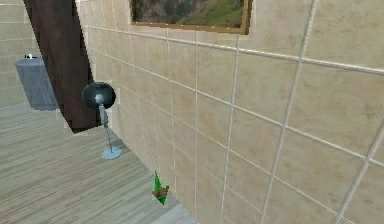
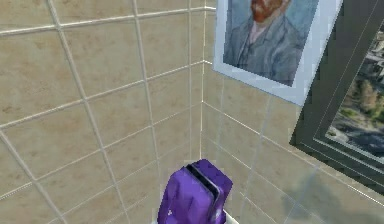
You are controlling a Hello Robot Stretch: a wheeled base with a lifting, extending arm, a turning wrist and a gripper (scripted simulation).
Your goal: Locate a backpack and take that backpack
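A purple backpack (image 2: 196, 196) with a dark zip line along its top stands at the bottom middle of the arm side view. It sits low in a corner where two tan tiled walls (image 2: 100, 90) meet. A small pale edge (image 2: 229, 215) shows beside its lower right.
In the forward view a tiled wall (image 1: 260, 110) runs close along the right. A dark brown upright board (image 1: 60, 60), a grey bin (image 1: 37, 82), a dark-headed standing fan (image 1: 100, 97) and a small green thing (image 1: 158, 188) stand on the wooden floor. A portrait painting (image 2: 268, 40) hangs above the backpack.
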